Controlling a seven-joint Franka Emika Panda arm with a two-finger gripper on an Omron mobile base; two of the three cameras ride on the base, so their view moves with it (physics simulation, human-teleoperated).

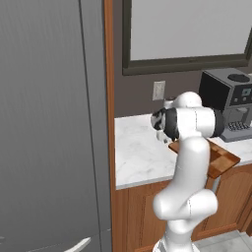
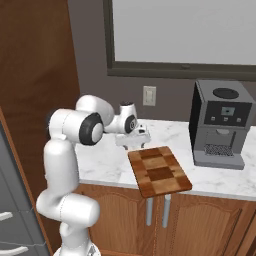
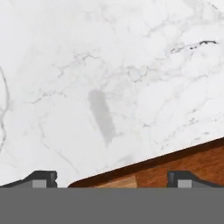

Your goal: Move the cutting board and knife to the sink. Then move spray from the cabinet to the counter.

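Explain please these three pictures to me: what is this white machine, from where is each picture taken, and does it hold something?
The white machine is a robot arm in a simulated kitchen. Two pictures come from cameras on its base, behind it to the left and to the right, so they show one scene from two sides. The third comes from a camera on the hand, looking down along the pincer; the two small dark tips at the bottom are its fingers.

On the white marble counter lies a checkered wooden cutting board, its front end hanging over the counter edge. A coffee machine stands to the right. The pincer hovers just above the board's far edge, open, and holds nothing.
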